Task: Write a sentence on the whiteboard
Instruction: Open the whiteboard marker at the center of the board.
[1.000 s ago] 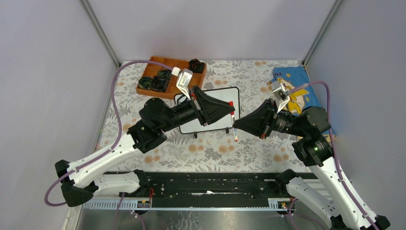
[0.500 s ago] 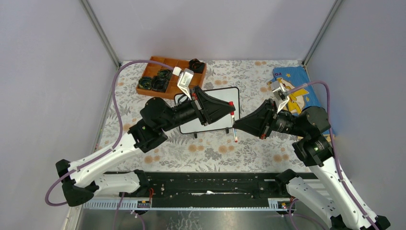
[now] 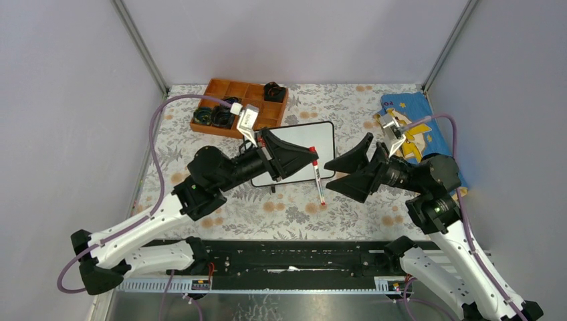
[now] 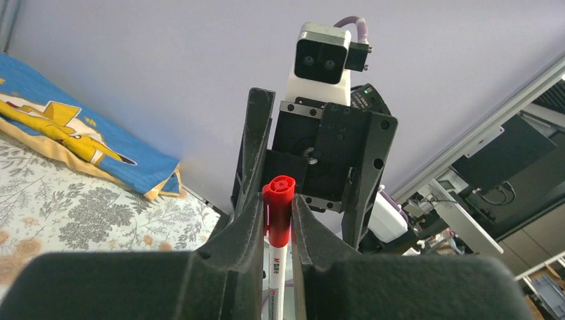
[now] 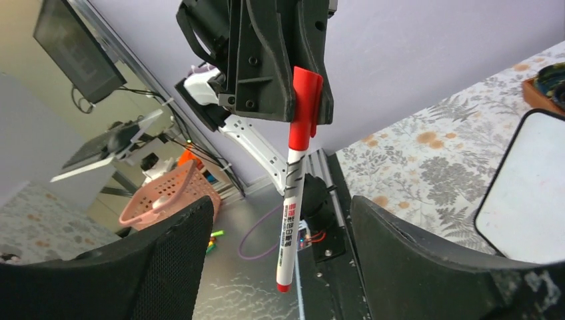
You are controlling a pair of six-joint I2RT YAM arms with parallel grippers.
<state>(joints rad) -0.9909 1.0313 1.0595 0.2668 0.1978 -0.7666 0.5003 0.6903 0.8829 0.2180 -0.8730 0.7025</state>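
While the left gripper [image 3: 311,159] pinches the red-capped marker [image 3: 319,184] by its cap, we see the right gripper [image 3: 329,175] spread wide beside the hanging pen, touching nothing. The whiteboard [image 3: 314,134] lies flat on the bench [image 3: 287,207] — partly under the left gripper, near the orange tray [image 3: 254,90].

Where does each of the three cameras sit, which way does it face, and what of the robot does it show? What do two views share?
Top external: above and behind the bases, looking down on the table; both arms show, with left gripper and right gripper.
Left wrist: on the left arm, facing the right gripper past its own closed fingers.
Right wrist: on the right arm, facing the left gripper between its own open fingers.
Shared: both wrist views show the marker in the left gripper.
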